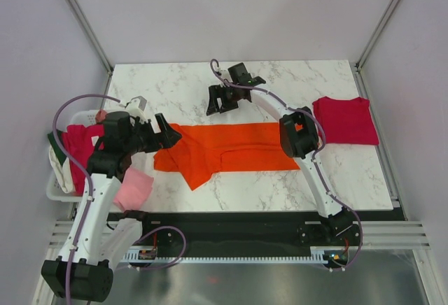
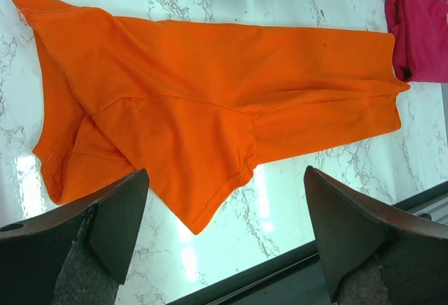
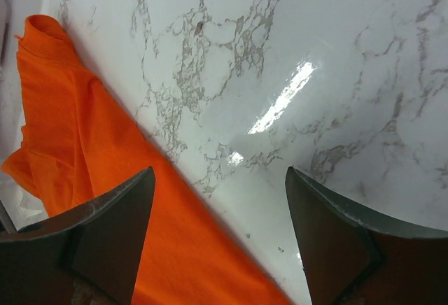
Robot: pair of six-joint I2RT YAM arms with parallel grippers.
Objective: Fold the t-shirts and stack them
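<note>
Both grippers hang empty with jaws spread: the left gripper (image 2: 225, 178) over the sleeve end of the bright orange cotton t-shirt (image 1: 231, 147), the right gripper (image 3: 220, 173) above the white marble tabletop (image 1: 175, 88) just past its far edge; they look lined up for the next fold of that long strip; the folded crimson red t-shirt (image 1: 344, 119) at the right likely starts the stack.

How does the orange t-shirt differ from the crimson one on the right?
The orange t-shirt lies mid-table as a long strip with a sleeve sticking out; the crimson t-shirt is folded into a compact block near the right edge. The orange covers far more surface than the crimson. Both lie on the marble table.
</note>
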